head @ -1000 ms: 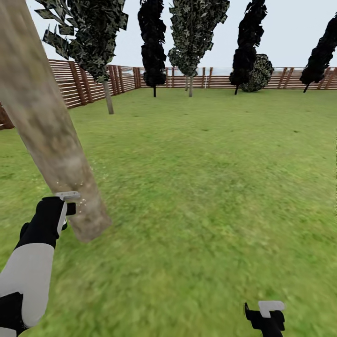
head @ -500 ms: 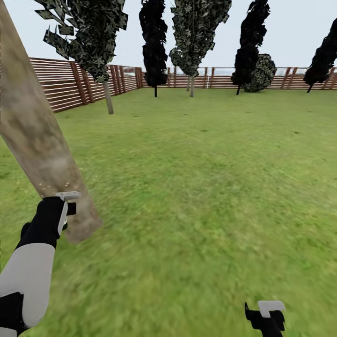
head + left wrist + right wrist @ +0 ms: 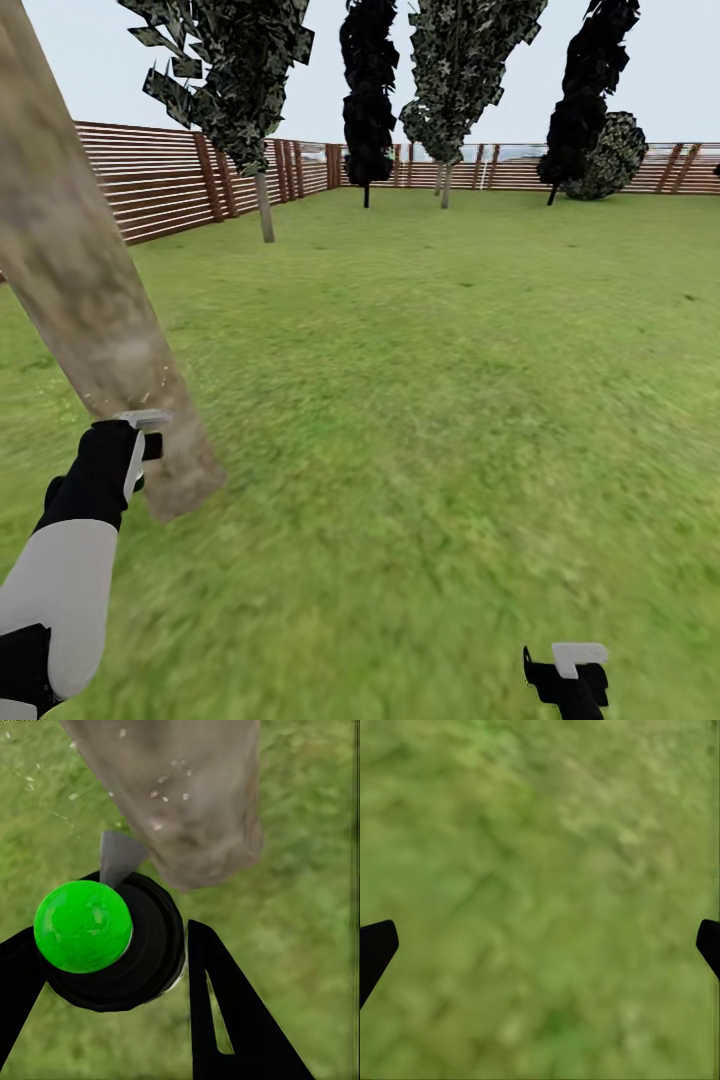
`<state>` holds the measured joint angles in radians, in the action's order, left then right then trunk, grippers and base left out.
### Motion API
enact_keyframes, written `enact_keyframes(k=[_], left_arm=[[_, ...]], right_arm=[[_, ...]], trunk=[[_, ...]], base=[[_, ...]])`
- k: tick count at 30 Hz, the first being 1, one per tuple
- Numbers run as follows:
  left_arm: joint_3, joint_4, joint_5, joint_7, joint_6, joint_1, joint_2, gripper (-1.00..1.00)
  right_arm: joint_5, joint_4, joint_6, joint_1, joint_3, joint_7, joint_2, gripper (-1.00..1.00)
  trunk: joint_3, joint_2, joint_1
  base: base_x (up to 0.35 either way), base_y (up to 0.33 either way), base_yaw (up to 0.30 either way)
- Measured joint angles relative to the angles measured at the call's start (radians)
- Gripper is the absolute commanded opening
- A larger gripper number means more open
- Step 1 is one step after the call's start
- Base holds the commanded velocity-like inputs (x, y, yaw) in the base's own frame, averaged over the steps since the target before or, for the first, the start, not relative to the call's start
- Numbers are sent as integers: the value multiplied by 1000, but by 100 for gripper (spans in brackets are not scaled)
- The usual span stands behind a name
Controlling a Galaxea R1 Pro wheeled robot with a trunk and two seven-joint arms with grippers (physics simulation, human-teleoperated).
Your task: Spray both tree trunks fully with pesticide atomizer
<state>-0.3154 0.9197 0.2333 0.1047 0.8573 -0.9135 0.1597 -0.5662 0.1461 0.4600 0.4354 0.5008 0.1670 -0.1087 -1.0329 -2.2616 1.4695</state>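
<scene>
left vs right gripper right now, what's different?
The left gripper is shut on the atomizer, green ball on top; the right gripper holds nothing, jaws wide apart. The left gripper sits close by the tree trunk, which bears white specks; the right gripper hangs over bare lawn. Both have black fingers.

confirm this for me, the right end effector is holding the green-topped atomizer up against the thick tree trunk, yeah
Not quite: it is the left end effector that holds the green-topped atomizer, as the left wrist view shows. The right end effector is open over bare lawn. The rest stands: the atomizer is up close against the thick tree trunk.
</scene>
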Motion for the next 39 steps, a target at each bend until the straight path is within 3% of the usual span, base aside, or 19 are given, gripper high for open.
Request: enact_keyframes(k=[14,19,21,25,29,32,39], left_arm=[[-5,-2,4,3,-6,7,7,-100],[-14,-1,3,7,-16,79,16,-100],[-37,0,2,5,-20,98,18,-100],[-50,-2,4,6,-95,158,20,-100],[-99,-14,-1,6,-123,197,32,-100],[-106,-68,-11,8,-222,223,29,-100],[-105,-109,-10,8,-246,229,19,-100]], right_arm=[[0,0,0,0,0,0,0,100],[0,0,0,0,0,0,0,100],[0,0,-1,0,0,0,0,100],[0,0,-1,0,0,0,0,100],[0,0,-1,0,0,0,0,100],[0,0,-2,0,0,0,0,100],[0,0,0,0,0,0,1,100]], trunk=[[0,0,0],[0,0,0],[0,0,0],[0,0,0],[0,0,0],[0,0,0],[0,0,0]], base=[[202,-224,56],[180,-225,273],[178,-226,276],[178,-226,276],[186,-225,276],[230,-196,276],[264,-160,115]])
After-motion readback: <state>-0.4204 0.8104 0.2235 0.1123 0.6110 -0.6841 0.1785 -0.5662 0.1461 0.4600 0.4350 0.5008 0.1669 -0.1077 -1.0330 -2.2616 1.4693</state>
